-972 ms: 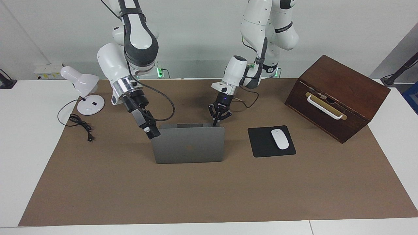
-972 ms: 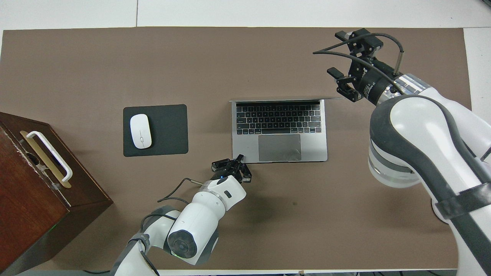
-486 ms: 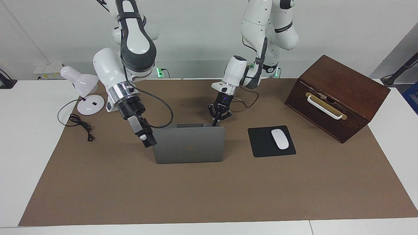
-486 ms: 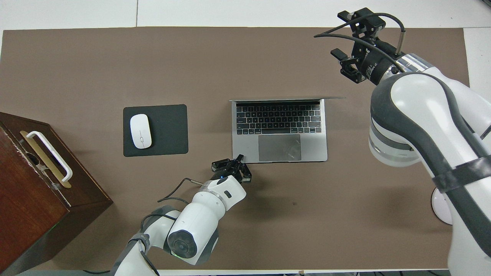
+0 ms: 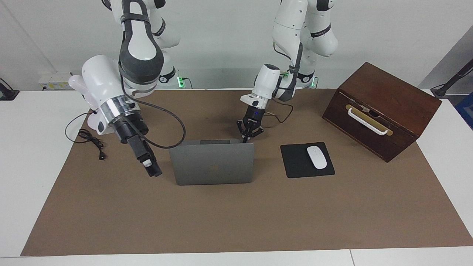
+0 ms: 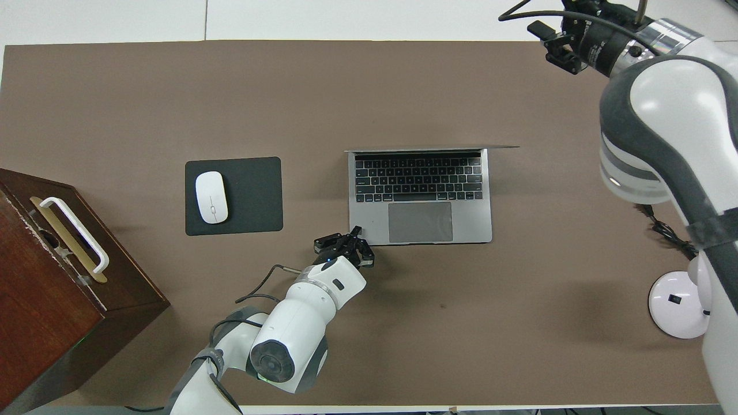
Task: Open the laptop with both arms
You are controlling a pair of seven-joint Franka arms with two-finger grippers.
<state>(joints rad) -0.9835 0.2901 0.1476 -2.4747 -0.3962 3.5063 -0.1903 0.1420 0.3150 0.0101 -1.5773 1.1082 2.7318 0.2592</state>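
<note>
The silver-grey laptop [image 5: 214, 164] stands open in the middle of the brown mat, its lid upright and its keyboard [image 6: 418, 178] facing the robots. My left gripper [image 5: 244, 139] is shut, with its fingertips down at the corner of the laptop's base [image 6: 369, 225] that is nearest the robots, toward the left arm's end. It holds nothing. My right gripper [image 5: 153, 170] hangs open and empty in the air over bare mat beside the lid, toward the right arm's end, clear of the laptop.
A black mouse pad [image 5: 295, 162] with a white mouse [image 5: 316, 157] lies beside the laptop toward the left arm's end, and a brown wooden box [image 5: 380, 107] with a white handle stands past it. A white desk lamp [image 6: 677, 302] and its black cable [image 5: 90, 140] sit at the right arm's end.
My right gripper has drawn away from the lid's edge toward the right arm's end of the table. The left gripper has barely shifted at the base's corner. The lid stays upright.
</note>
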